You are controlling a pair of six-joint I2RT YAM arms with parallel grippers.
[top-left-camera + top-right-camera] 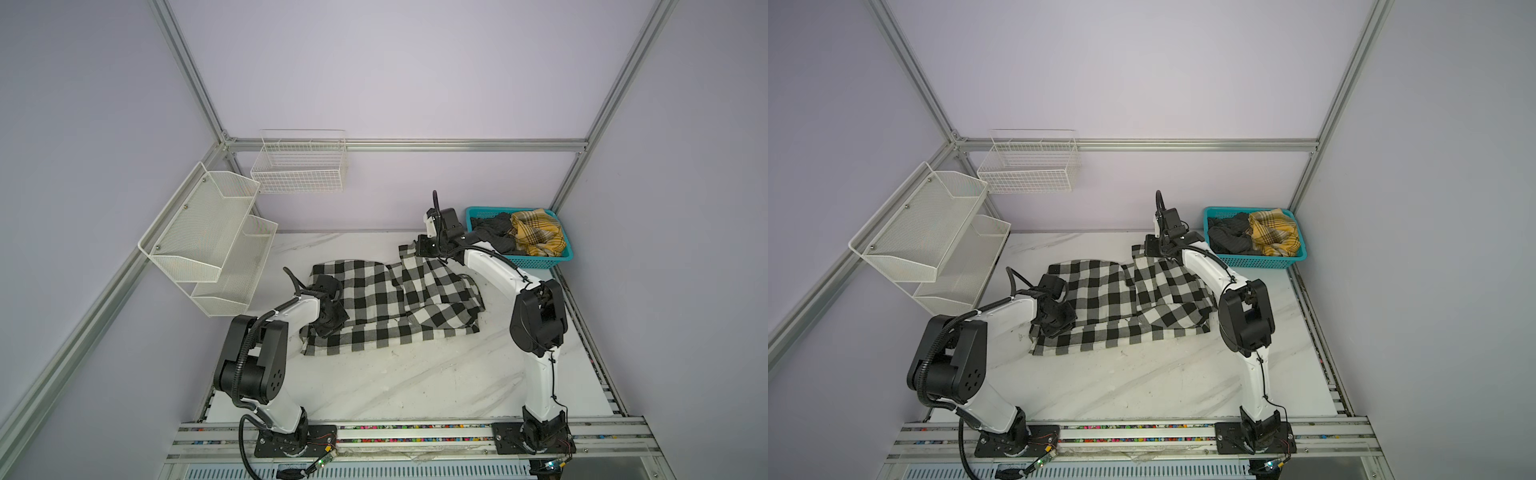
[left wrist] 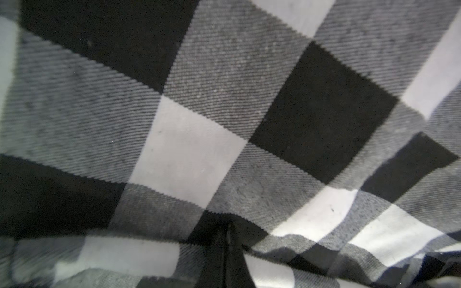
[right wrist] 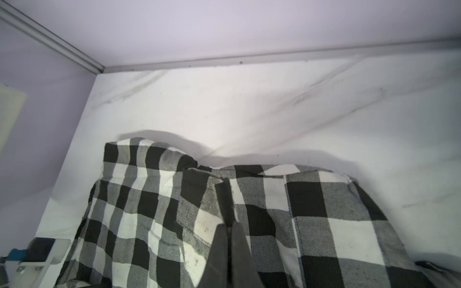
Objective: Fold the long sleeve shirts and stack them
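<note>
- Checked shirt [image 1: 374,307] lies rumpled across the table [image 1: 415,382], toward its back edge.
- Grips: left gripper [image 2: 228,232] pinched on cloth at the shirt's left end; right gripper [image 3: 227,194] pinched on a fold near the back-right corner.
- Risks: thin pinches may slip on lifting; an uneven pull would bunch the cloth; the right arm could snag the basket [image 1: 540,261].

You have a white, grey-veined tabletop [image 1: 415,386] carrying two things. Take the teal basket [image 1: 540,261] as your mark: it stands on the surface in the far right corner, close against the back wall. The black-and-white checked shirt [image 1: 374,303] lies left of the basket and forward of it, spread over the middle of the top, partly doubled over itself, with rumpled layers on the side toward the basket. Its corner nearest the basket rises off the surface
</note>
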